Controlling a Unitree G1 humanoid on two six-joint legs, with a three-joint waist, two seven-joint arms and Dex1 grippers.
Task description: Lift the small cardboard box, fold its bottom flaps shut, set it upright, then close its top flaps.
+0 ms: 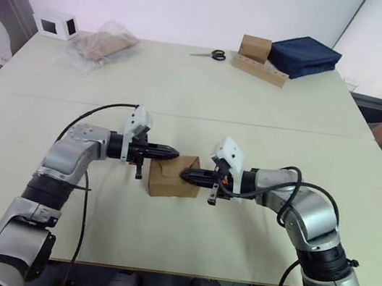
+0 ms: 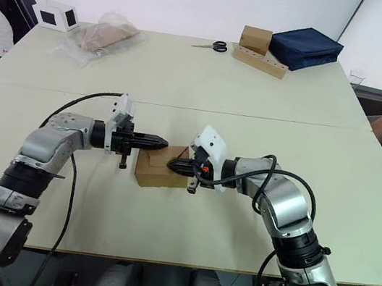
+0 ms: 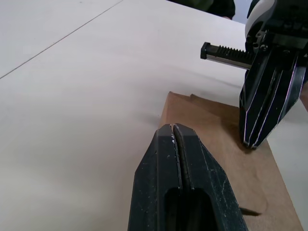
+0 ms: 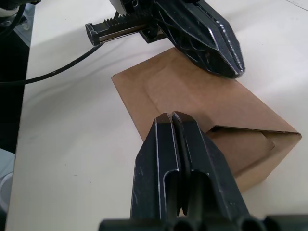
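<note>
small cardboard box on table, mid-front, between both grippers. left gripper fingers together, tips on box top. right gripper fingers together, pressing near side. risk: closed tips slide, box skids or flap springs open.

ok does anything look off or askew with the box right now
One thing: the small cardboard box has a folded end that isn't flush, its panels meeting at a slant with a visible seam. Otherwise it looks undamaged on the table. The left tool and right tool, both shut, press on its top.
</note>
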